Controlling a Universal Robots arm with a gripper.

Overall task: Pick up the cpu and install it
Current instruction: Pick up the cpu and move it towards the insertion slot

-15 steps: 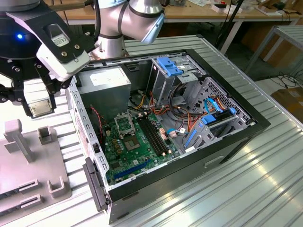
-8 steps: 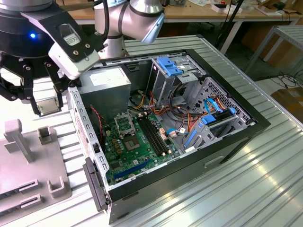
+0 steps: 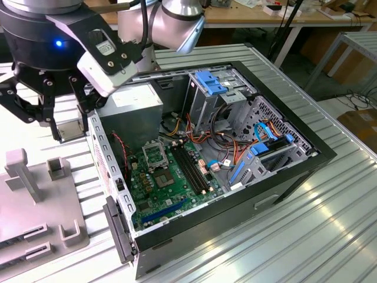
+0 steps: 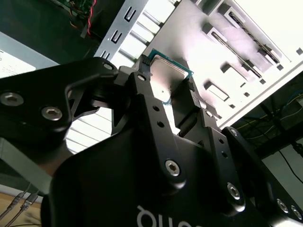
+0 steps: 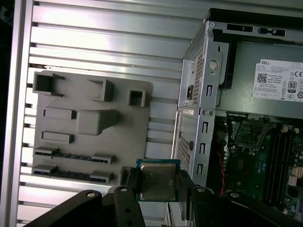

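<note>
At the exterior view's left, by the grey moulded plastic fixture plate [image 3: 35, 200], the black gripper [image 3: 71, 132] clamps the small square silvery cpu [image 5: 156, 181] by its edges, with the open black computer case's perforated metal wall [image 3: 98, 147] standing between it and the dark metal-framed socket [image 3: 154, 155].

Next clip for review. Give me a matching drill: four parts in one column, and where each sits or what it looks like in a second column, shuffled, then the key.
Things:
1. cpu
2. socket
3. grey fixture plate
4. memory slots

Descriptions:
A. lying on the slatted table beside the case
B. long and black, lined up side by side
C. gripped between the fingers, outside the case
D. metal-framed square on the green motherboard

Pairs: 1-C, 2-D, 3-A, 4-B
</note>
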